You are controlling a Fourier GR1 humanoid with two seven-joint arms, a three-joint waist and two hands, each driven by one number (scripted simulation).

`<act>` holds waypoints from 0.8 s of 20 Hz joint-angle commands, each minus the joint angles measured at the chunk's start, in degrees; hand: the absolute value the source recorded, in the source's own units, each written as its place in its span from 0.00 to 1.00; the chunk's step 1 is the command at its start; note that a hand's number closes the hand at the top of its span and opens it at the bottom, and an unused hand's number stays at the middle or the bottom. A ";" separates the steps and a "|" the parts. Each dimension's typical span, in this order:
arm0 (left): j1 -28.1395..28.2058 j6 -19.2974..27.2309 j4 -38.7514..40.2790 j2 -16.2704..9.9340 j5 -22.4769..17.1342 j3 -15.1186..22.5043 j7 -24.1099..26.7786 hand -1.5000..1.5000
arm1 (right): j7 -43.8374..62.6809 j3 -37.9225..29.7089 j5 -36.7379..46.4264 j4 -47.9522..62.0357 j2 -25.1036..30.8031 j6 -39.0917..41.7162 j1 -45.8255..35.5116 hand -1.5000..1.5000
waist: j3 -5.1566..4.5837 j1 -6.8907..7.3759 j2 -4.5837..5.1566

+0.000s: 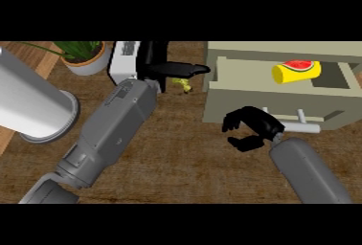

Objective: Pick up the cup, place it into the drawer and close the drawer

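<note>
Closing step at hand. Drawer (283, 103) at two o'clock on counter (184, 167), open, holding yellow cup (297, 71) on its side. Right hand (249, 128), fingers curled on nothing, beside drawer front near handle (300, 125); push inward probably needed. Left hand (173, 71) at twelve o'clock, fingers straight.

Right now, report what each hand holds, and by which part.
Nothing held. The cup lies in the open drawer; the right hand is curled, empty, before it; the left hand is open.

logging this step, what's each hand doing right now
left hand: open, fingers straight, holding nothing
right hand: half open, fingers curled at the drawer front, holding nothing; cup lies in the drawer
</note>
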State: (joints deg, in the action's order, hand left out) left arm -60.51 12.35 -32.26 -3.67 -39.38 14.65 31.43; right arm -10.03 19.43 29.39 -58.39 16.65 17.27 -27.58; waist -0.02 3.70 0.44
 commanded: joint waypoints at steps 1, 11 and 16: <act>6.55 -3.35 -4.08 -2.64 0.02 0.86 -0.66 0.00 | -7.24 -2.98 1.44 13.53 -0.75 -4.42 -5.47 1.00 | 0.20 1.75 0.15; 9.25 -6.98 -9.67 -7.62 -1.22 -0.05 -3.43 0.00 | -12.57 -15.99 -3.82 29.54 2.78 -8.92 -23.16 1.00 | 0.30 4.85 1.45; 11.46 -8.54 -10.95 -7.96 -0.65 1.09 -3.04 0.00 | -10.51 -19.04 -5.78 30.86 5.96 -8.75 -26.04 1.00 | 0.30 6.59 1.98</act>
State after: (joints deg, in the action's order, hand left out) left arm -50.17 5.18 -41.94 -10.60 -39.96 15.58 28.62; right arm -23.93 5.32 24.30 -31.89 18.25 12.31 -44.79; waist 0.54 8.38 1.53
